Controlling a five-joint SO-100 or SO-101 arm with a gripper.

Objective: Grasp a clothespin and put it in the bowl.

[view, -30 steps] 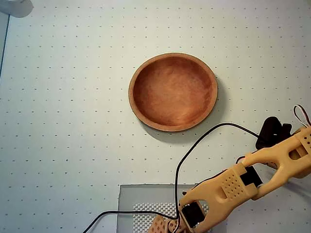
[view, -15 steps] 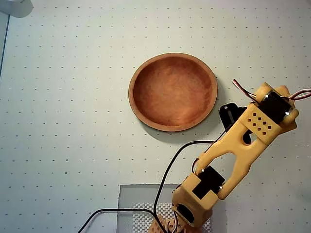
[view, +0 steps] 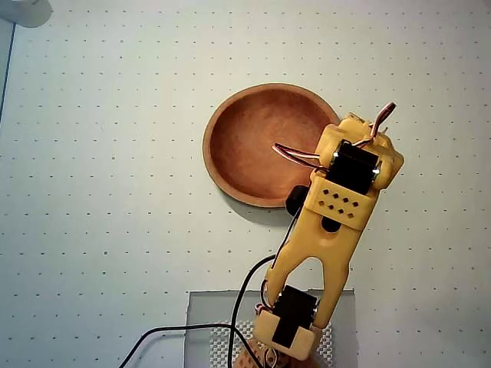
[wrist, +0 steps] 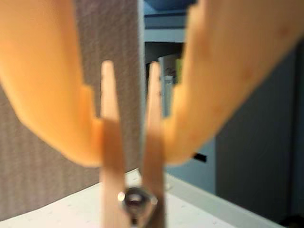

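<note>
Wrist view: orange two-finger gripper [wrist: 133, 137] is clamped on the small light-wood spring clothespin [wrist: 130, 156], fingers pressing its two tan prongs from either side, w/ the metal spring [wrist: 137, 198] at the bottom of the frame and the prong tips pointing up. Overhead view: yellow-orange arm [view: 326, 230] reaches up from the bottom edge, its wrist end over the right side of the large round reddish-brown wooden bowl [view: 245, 138]. Bowl sits on the white dotted table [view: 100, 192]. Clothespin itself hidden under the arm in the overhead view. Black cable [view: 192, 331] trails left of the arm base.
</note>
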